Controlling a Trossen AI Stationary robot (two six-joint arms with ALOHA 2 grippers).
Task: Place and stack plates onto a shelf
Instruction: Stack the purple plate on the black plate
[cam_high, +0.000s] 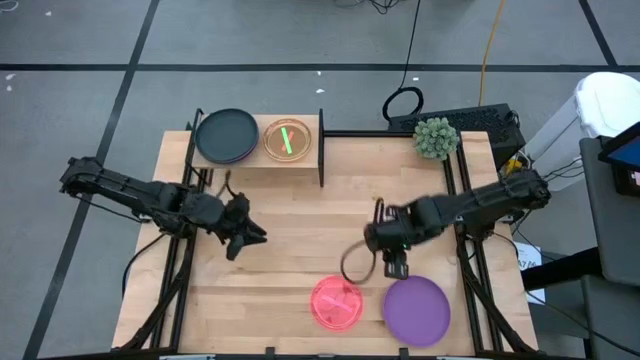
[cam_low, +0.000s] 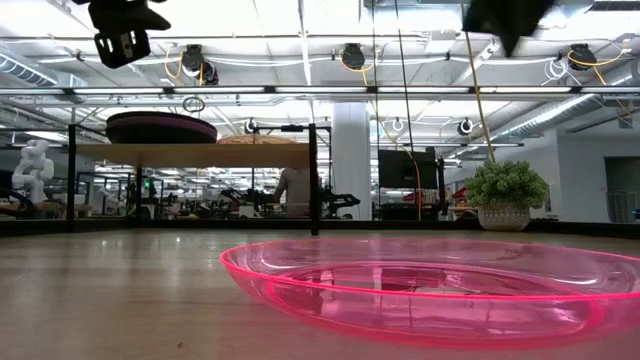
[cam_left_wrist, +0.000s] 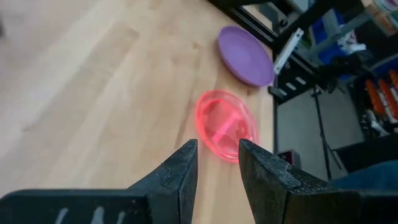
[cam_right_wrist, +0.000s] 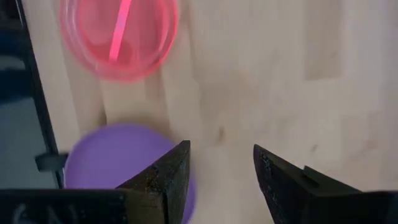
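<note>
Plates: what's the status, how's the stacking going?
Both hands open, empty, above table. Shelf holds dark stack and orange plate. Pink plate, purple plate waiting. Nothing blocking.

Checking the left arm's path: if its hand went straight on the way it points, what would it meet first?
Probably the pink plate, which lies straight beyond the left hand, open and empty; how far off is unclear.

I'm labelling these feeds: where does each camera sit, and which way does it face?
High view: overhead, straight down on shelf, both arms.
Low view: table height, level across the pink plate; arms enter at the top.
Left wrist view: past the left gripper, fingers apart, toward the purple plate.
Right wrist view: past the right gripper, fingers apart, down at the table.
Both wrist views share the two plates.
</note>
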